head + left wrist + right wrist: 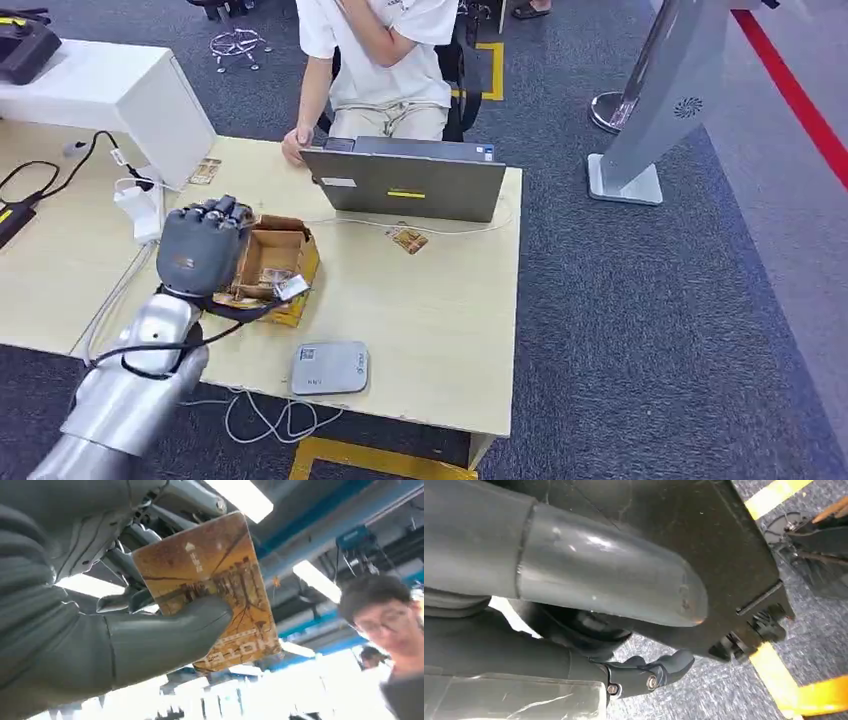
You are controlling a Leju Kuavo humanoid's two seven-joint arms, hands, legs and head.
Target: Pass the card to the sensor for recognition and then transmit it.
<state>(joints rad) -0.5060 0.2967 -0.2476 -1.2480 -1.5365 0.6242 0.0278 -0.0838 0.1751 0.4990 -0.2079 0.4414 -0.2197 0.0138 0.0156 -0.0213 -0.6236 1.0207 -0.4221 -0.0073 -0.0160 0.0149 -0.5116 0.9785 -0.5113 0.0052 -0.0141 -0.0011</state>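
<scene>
Card: an orange-brown plastic rectangle printed with a line-drawn building (210, 587) sits pinched in the robot's left hand (200, 248), the thick grey thumb (165, 635) pressed across its face and the darker fingers (125, 562) behind it, as the left wrist view shows. Nearest the robot, a flat grey rounded-rectangle sensor pad (329, 368) lies by the near edge of the light wooden table (440, 330), with white cables (265, 415) looping over that edge. Just beyond, the silver left arm (130, 385) rises over the near-left part of the table, its hand held above the left side of an open brown cardboard box (280, 262). Past the box, a second small patterned card (408, 239) lies near the table's middle, close in front of an open grey laptop (410, 180) at the far edge. A person in a white shirt (375, 60) sits behind the laptop, one hand resting on the table's far edge. At far left stands a white box-shaped unit (110, 95). The right hand (624, 610) appears in its wrist view above grey carpet, thumb and one dark finger visible; whether its fingers are apart or closed cannot be told.
</scene>
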